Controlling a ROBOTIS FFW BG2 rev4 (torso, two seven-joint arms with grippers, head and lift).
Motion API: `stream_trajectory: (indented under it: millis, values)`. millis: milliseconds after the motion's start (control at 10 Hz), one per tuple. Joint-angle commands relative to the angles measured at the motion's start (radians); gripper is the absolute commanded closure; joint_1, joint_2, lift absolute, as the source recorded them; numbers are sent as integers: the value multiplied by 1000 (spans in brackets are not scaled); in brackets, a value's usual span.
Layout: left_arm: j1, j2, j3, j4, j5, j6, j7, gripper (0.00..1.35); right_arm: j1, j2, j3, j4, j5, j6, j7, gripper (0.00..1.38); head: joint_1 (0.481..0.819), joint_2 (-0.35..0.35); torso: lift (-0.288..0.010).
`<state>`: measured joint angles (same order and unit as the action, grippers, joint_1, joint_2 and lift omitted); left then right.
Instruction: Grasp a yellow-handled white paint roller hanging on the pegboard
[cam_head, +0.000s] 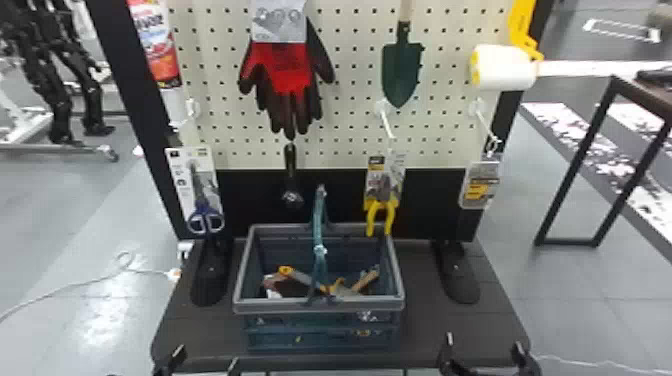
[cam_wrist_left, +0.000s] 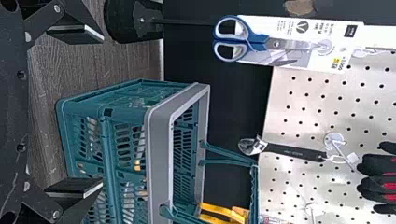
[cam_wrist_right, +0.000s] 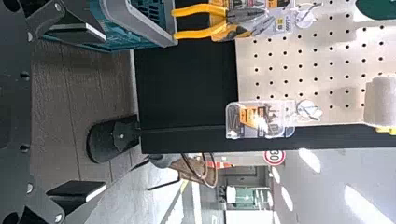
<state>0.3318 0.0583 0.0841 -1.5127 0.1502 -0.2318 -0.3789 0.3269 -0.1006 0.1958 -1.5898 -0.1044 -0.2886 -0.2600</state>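
The paint roller (cam_head: 501, 67) hangs at the pegboard's upper right corner; its white roll points sideways and its yellow handle (cam_head: 523, 25) rises above it. The right wrist view catches the white roll (cam_wrist_right: 380, 100) at the board's edge. Both grippers sit low at the near edge of the black table, far below the roller. My left gripper (cam_head: 202, 362) (cam_wrist_left: 79, 109) is open beside the basket, with nothing between its fingers. The right gripper (cam_head: 484, 357) (cam_wrist_right: 81, 112) is open too, holding nothing, roughly below the roller's column.
A teal basket (cam_head: 320, 302) with tools stands mid-table, handle upright. On the pegboard (cam_head: 440, 125) hang a red glove (cam_head: 285, 75), a green shovel (cam_head: 400, 70), scissors (cam_head: 202, 200), a wrench (cam_head: 291, 175), yellow pliers (cam_head: 380, 200) and a packaged item (cam_head: 480, 185). A dark side table (cam_head: 640, 90) stands at right.
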Motion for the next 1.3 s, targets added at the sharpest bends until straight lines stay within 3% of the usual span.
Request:
stream_trajectory:
  millis: [0, 200, 600, 900, 1000, 1200]
  values:
    - [1, 0, -1, 0, 0, 2, 0, 209, 0, -14, -35, -87, 5, 83, 16, 159, 549, 0, -100]
    - [3, 2, -1, 0, 3, 3, 0, 209, -20, -10, -107, -190, 20, 189, 102, 170, 549, 0, -100]
    - [-2, 6, -10, 0, 2, 14, 0, 209, -183, 36, -325, -334, 64, 459, 412, 183, 549, 0, -100]
    - [-4, 6, -15, 0, 2, 26, 0, 209, -341, 38, -460, -387, 126, 626, 604, 182, 549, 0, -100]
    - [-8, 8, -18, 0, 2, 32, 0, 209, -402, 22, -480, -387, 146, 664, 644, 182, 549, 0, -100]
    - [-25, 15, -34, 0, -3, 51, 0, 209, -519, -94, -464, -368, 106, 724, 674, 183, 549, 0, -100]
